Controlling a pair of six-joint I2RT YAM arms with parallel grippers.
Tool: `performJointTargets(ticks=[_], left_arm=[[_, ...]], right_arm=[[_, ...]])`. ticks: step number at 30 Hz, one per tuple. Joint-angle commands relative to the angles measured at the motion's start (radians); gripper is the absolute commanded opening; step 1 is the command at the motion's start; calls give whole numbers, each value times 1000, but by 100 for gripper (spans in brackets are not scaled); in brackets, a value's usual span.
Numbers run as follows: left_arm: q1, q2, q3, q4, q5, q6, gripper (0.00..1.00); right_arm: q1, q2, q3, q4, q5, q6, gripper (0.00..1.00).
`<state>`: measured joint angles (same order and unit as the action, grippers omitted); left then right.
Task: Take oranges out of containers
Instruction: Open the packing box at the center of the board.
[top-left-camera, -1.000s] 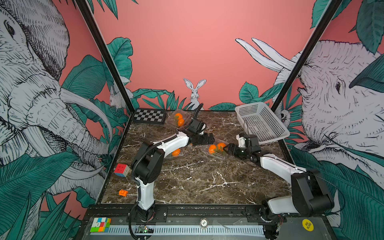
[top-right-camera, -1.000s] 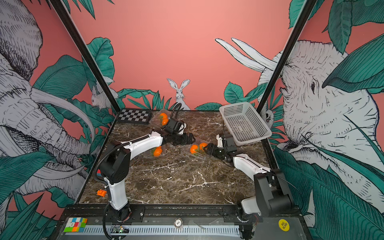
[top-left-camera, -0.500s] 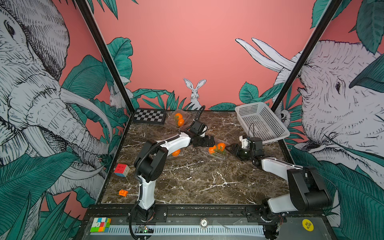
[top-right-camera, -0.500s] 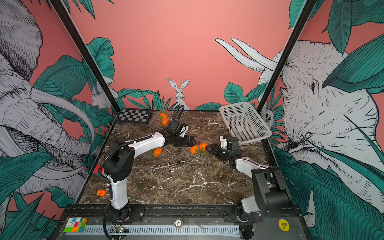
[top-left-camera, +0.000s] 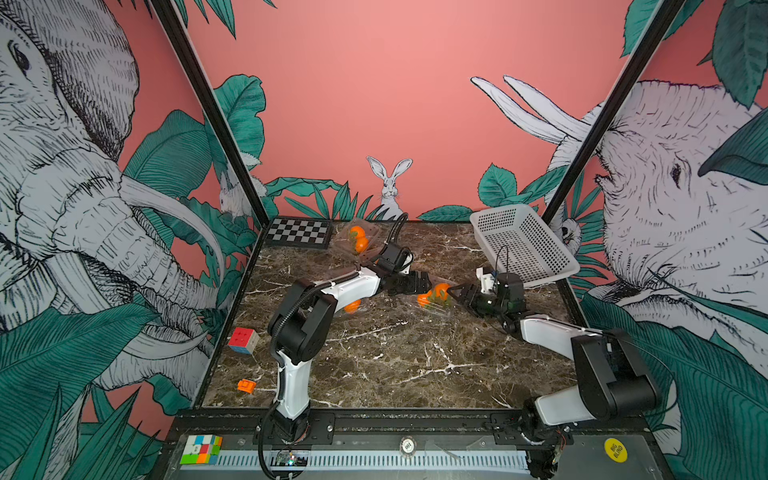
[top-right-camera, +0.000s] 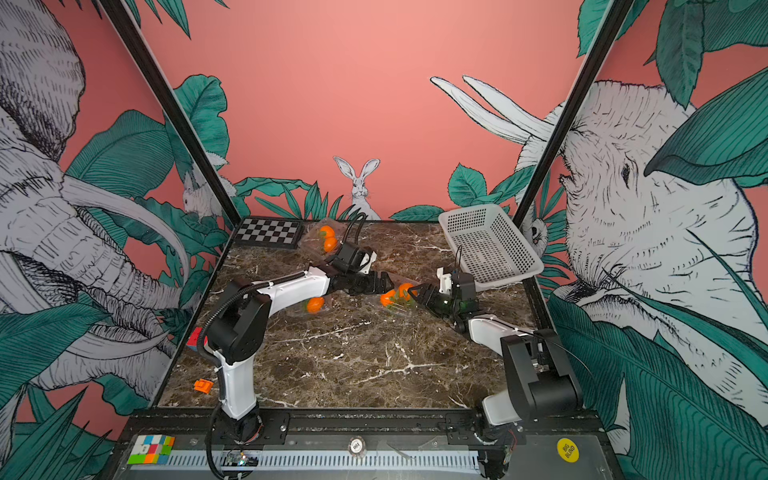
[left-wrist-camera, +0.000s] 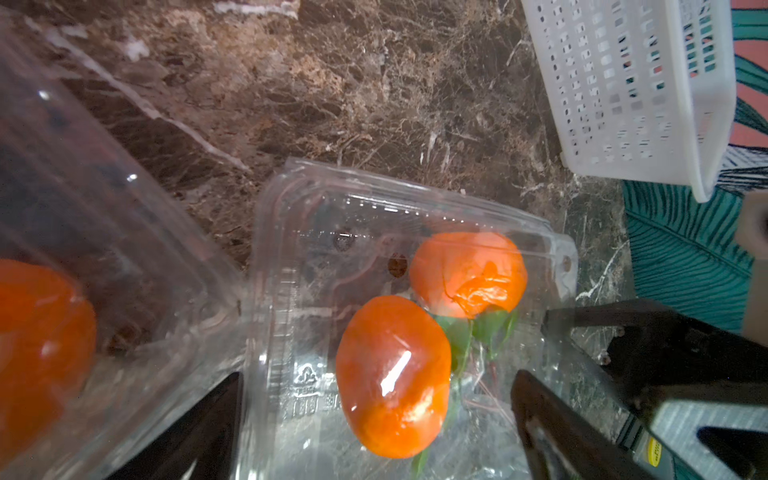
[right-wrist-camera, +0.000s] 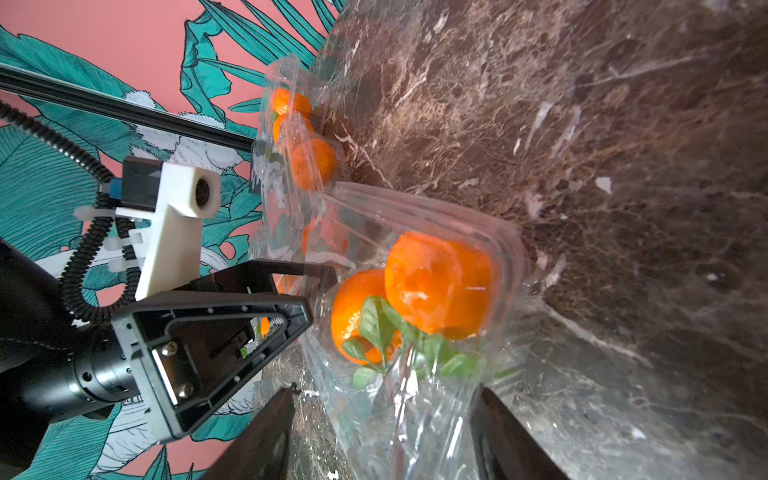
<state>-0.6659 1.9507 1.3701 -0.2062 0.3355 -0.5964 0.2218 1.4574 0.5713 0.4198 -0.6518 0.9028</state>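
Oranges (top-left-camera: 434, 292), two with green leaves, inside a clear container (top-left-camera: 437, 311) on the tabletop (top-left-camera: 395, 365), near the centre of the frame in both top views. Left claw (top-left-camera: 426, 284) spread wide open at the container's left end, right claw (top-left-camera: 454, 291) parted about its right end, neither touching the fruit. Second container (top-left-camera: 372, 237) with two more oranges up beside the chessboard (top-left-camera: 299, 232); single orange (top-left-camera: 352, 306) showing under the left arm (top-left-camera: 345, 286).

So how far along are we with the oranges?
Nothing looks done: every visible orange sits inside a container. In hand: left gripper and right gripper, both open, flank the middle container holding two oranges. Left: emptying it, the back container and the container under the left arm.
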Motion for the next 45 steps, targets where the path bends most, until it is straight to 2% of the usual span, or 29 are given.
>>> performJointTargets(ticks=[1, 19, 32, 45], left_arm=[[-3, -9, -16, 46, 26, -32, 99], [-4, -20, -50, 131, 33, -94, 99], [-3, -18, -74, 170, 36, -124, 99], [-4, -9, -94, 243, 48, -176, 99]], right_arm=[[3, -8, -14, 84, -35, 35, 63], [-33, -40, -31, 97, -66, 95, 63], [-85, -17, -61, 179, -125, 151, 62], [-92, 44, -64, 327, -186, 241, 57]])
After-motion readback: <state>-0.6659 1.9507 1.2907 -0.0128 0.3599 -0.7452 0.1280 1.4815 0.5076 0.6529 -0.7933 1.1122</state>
